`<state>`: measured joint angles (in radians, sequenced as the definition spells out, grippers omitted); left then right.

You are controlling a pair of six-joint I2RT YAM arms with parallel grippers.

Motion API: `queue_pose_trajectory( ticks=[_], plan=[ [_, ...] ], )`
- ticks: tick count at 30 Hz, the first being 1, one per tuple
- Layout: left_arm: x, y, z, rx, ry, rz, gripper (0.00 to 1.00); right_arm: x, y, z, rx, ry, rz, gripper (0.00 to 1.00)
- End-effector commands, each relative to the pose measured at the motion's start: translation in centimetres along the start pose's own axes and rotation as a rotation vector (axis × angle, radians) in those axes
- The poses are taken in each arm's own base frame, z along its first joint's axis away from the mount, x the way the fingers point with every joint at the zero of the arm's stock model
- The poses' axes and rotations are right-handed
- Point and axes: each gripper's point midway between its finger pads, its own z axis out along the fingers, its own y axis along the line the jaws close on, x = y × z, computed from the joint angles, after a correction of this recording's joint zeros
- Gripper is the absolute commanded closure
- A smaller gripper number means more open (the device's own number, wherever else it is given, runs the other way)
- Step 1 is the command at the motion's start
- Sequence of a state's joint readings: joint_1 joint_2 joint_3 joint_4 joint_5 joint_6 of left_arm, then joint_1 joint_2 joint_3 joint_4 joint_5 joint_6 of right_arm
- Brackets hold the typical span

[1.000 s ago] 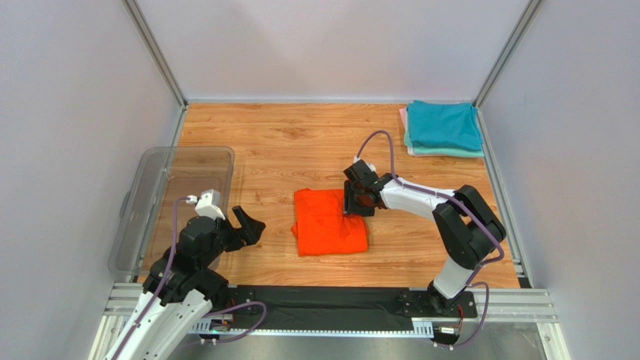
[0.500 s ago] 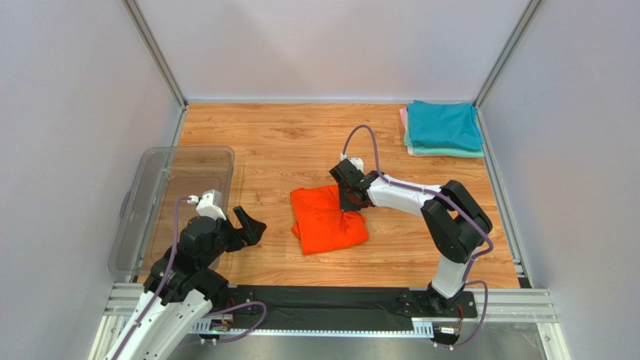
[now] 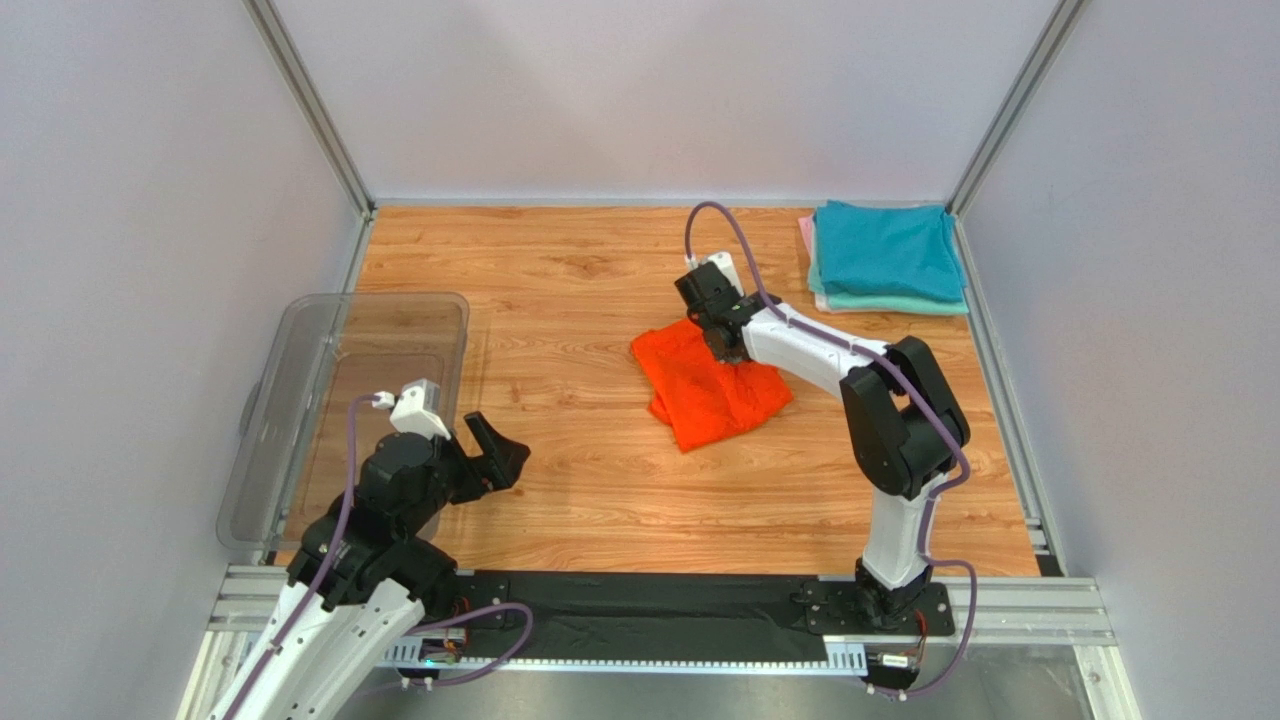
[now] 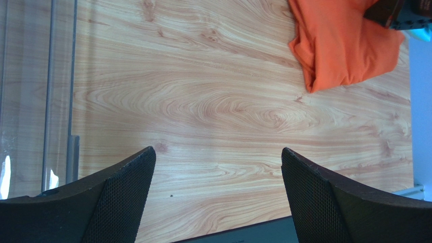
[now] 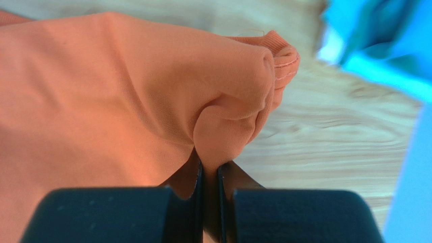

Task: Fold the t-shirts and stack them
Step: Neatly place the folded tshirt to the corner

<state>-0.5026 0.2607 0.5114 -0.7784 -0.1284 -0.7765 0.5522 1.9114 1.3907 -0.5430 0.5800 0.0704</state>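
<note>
A folded bright orange t-shirt [image 3: 706, 384] lies in the middle of the wooden table, a little right of centre. My right gripper [image 3: 723, 342] is shut on a bunched fold at its far right edge; in the right wrist view the orange fabric [image 5: 223, 106] is pinched between the two dark fingers [image 5: 190, 177]. A folded stack with a teal t-shirt [image 3: 887, 248] on top, mint and pale pink edges under it, sits at the far right corner. My left gripper [image 3: 489, 455] hovers open and empty at the near left, the orange t-shirt [image 4: 339, 45] far ahead of it.
A clear plastic tub [image 3: 349, 405] stands along the left edge, beside my left arm. Metal frame posts and grey walls close in the table on three sides. A black strip with the arm bases [image 3: 661, 608] runs along the near edge.
My right gripper closed on the orange t-shirt's edge and dragged it up and to the right, toward the folded stack. The shirt has turned and bunched slightly. The left arm has not moved.
</note>
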Motion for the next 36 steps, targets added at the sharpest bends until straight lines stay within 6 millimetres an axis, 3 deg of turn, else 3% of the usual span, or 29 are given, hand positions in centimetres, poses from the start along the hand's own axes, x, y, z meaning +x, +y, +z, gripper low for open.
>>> queue_pose_trajectory(
  ticks=[1, 5, 12, 23, 36],
  plan=[
    [-0.4, 0.3, -0.1, -0.022, -0.018, -0.011, 0.0, -3.6, -5.1, 0.7, 0.181, -0.052, -0.081, 1.0],
    [-0.4, 0.8, 0.1, -0.053, -0.017, -0.013, 0.0, -4.7, -9.3, 2.0, 0.27, -0.043, -0.072, 1.0],
    [-0.3, 1.5, 0.2, -0.102, -0.011, -0.02, 0.0, -7.9, -14.8, 1.9, 0.403, -0.075, -0.061, 1.0],
    [-0.4, 2.1, 0.2, -0.141, -0.015, -0.023, 0.0, -12.4, -19.3, -0.2, 0.534, -0.127, -0.063, 1.0],
    [-0.3, 2.4, 0.3, -0.161, -0.007, -0.021, 0.0, -16.5, -23.2, -5.3, 0.525, -0.214, 0.02, 1.0]
  ],
)
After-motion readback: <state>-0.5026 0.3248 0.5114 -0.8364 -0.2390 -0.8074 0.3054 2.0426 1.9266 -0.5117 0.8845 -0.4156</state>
